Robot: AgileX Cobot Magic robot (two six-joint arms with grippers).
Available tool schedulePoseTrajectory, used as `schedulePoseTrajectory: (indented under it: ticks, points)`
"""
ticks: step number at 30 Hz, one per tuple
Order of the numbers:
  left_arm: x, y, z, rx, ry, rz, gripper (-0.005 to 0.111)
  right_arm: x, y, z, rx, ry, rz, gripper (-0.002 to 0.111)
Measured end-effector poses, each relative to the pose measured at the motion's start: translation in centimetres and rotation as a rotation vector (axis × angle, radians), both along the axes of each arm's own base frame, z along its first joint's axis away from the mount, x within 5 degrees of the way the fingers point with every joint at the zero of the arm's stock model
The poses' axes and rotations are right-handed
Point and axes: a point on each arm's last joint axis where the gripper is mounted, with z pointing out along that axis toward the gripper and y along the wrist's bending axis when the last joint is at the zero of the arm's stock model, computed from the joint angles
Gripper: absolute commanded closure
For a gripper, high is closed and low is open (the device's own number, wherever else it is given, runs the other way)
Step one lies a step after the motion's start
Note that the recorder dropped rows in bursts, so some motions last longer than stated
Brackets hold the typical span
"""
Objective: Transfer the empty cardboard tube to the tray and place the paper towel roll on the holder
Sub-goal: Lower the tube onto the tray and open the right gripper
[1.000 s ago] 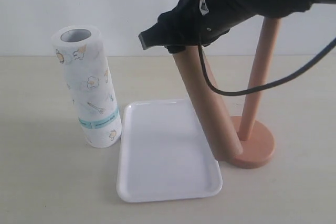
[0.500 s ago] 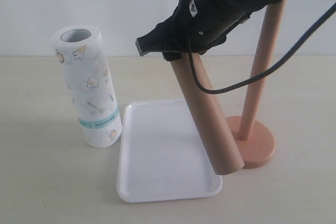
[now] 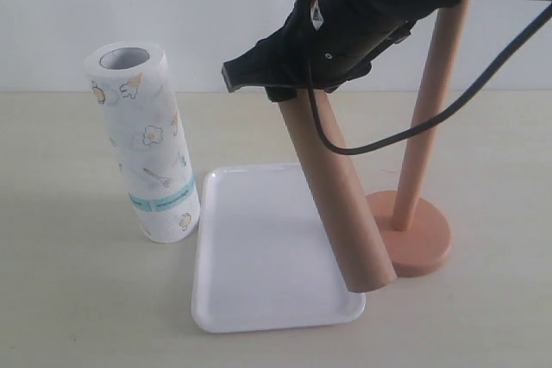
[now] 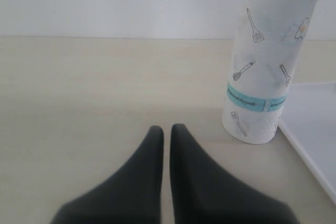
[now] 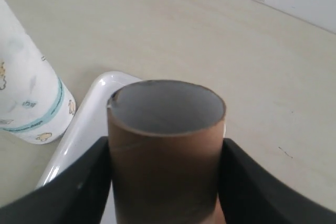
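Now, step: tube-to-tray carry.
Right gripper [image 3: 297, 84]: clamped on the empty cardboard tube [image 3: 341, 204], which hangs tilted below it, low end at the tray [image 3: 250, 247] edge (touching? can't tell).
Next: lower, lay flat, release.
Left gripper [image 4: 166, 135]: closed, empty; paper towel roll [image 4: 270, 61] just ahead.

One tube [image 3: 336, 196], one roll [image 3: 147, 161] (printed), one tray [image 3: 250, 282], one holder [image 3: 420, 144].
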Motion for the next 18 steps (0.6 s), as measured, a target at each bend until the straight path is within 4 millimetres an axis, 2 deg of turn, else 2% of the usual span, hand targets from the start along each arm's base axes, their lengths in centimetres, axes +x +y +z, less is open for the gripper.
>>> schedulePoseTrajectory:
  ticks: [6,12,18]
  points:
    - [0.0,0.0,0.0,0.000,0.000,-0.001,0.103,0.4,-0.4,0.0,0.043,0.033,-0.041,0.109]
    - [0.0,0.0,0.0,0.000,0.000,-0.001,0.103,3.1,-2.4,0.1,0.136,0.188,-0.104,0.109]
    - [0.0,0.0,0.0,0.000,0.000,-0.001,0.103,4.7,-1.0,-1.0,0.167,0.281,-0.070,0.109]
